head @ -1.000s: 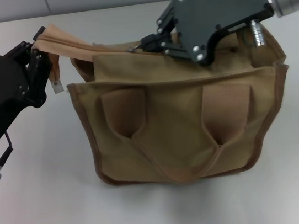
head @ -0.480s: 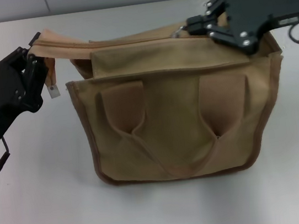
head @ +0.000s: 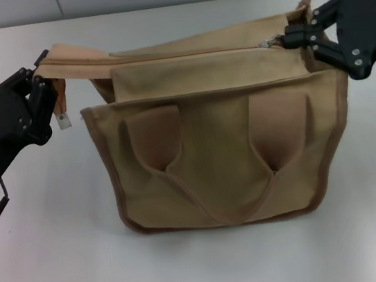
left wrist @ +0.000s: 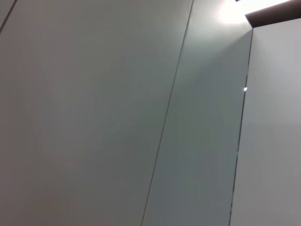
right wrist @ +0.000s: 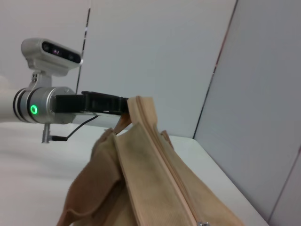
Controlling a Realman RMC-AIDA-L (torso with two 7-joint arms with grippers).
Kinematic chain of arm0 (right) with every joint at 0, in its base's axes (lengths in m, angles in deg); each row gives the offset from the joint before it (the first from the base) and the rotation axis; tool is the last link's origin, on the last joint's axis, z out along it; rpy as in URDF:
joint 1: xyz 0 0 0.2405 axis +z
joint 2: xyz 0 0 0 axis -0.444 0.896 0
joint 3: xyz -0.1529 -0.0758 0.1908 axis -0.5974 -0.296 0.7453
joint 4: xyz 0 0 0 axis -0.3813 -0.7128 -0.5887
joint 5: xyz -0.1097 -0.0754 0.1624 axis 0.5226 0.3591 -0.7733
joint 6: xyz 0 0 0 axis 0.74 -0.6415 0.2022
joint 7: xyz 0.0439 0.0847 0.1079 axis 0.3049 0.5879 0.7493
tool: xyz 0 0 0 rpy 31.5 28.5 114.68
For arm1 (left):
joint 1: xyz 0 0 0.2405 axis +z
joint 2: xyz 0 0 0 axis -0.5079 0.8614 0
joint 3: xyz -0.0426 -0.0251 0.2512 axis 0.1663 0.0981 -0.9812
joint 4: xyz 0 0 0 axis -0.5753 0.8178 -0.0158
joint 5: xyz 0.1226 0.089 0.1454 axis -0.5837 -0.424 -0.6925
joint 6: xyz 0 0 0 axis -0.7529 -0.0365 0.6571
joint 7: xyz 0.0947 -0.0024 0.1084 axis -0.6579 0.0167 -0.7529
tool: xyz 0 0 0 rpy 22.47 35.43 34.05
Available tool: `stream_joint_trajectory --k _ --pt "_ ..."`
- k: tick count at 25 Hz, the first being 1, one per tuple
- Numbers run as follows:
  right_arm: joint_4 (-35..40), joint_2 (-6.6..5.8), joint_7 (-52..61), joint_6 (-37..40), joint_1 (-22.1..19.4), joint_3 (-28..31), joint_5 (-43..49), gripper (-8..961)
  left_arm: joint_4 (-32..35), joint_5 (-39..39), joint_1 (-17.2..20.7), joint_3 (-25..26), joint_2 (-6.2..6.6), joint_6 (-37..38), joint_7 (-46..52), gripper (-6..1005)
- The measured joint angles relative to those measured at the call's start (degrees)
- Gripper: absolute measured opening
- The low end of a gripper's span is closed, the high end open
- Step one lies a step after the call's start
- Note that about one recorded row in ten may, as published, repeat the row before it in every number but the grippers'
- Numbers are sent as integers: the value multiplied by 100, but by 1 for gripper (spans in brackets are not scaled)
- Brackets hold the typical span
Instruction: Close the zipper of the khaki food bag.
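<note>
Bag (head: 225, 157) sits upright on the tabletop (head: 52, 272). Your left hand (head: 45, 80) is clamped on the bag's left end tab, holding the top taut. Your right hand (head: 293, 38) is pinched shut on the pull of the zipper (head: 182, 52) and has travelled from mid-bag a second ago to the far right end. The tape behind it looks joined along its length. Judgement: closure is essentially done; you likely need only let go.

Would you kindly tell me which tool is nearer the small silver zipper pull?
The right tool: it sits right at the small silver zipper pull at the khaki canvas bag's right end. The left tool holds the far end.
</note>
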Motion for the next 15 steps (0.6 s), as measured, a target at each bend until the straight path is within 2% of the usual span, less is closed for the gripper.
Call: stream_joint_trajectory --k 7,15 --pt "-310 -5 -85 -22 -44 94 -63 30 17 -26 -13 -27 8 -152 29 155" --pt "-700 -15 -65 0 -147 197 -623 34 43 -50 4 -53 26 -214 320 157"
